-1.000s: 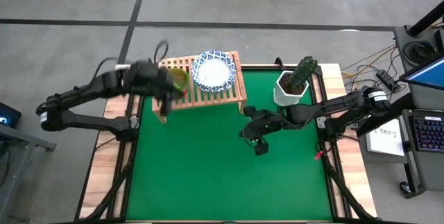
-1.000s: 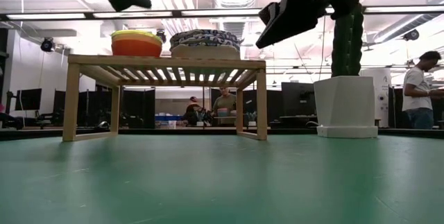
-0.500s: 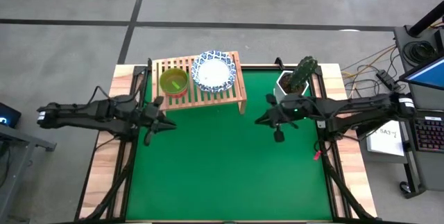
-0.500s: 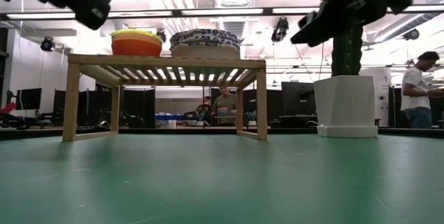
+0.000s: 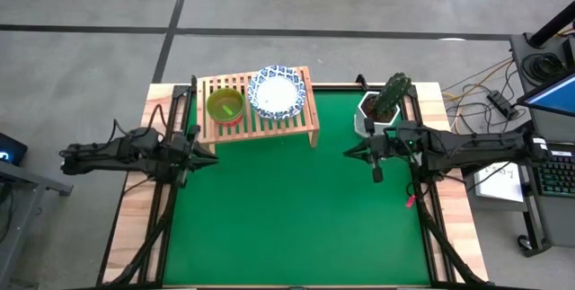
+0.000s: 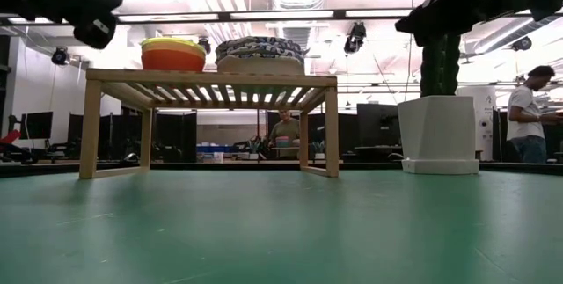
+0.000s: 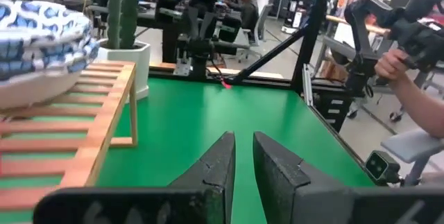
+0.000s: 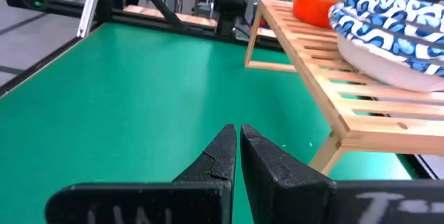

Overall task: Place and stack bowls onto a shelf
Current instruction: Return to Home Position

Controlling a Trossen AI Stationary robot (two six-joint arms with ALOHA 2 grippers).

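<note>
The shelf (image 5: 269,121) stands at the table's far edge on its short legs. On its slats rest a stack of blue-and-white patterned bowls (image 5: 277,91) and, to their left, a stack of small bowls (image 5: 225,107), yellow-green on top of red in the low view (image 6: 173,54). My left gripper (image 5: 205,151) hovers shut at the table's left edge, near the shelf's left front leg, and holds nothing (image 7: 243,141). My right gripper (image 5: 376,171) hovers shut near the table's right edge, in front of the plant pot, and is empty too (image 8: 238,132).
A white pot with a green cactus-like plant (image 5: 379,106) stands at the far right corner, close behind my right arm. Green mat (image 5: 287,218) spreads in front of the shelf. People show in the room beyond the table (image 6: 530,112).
My left gripper has drawn back from above the shelf's left end toward the table's left edge and has come lower. My right gripper has moved from the middle of the table toward the right edge, in front of the plant pot. The bowls and the shelf have stayed put.
</note>
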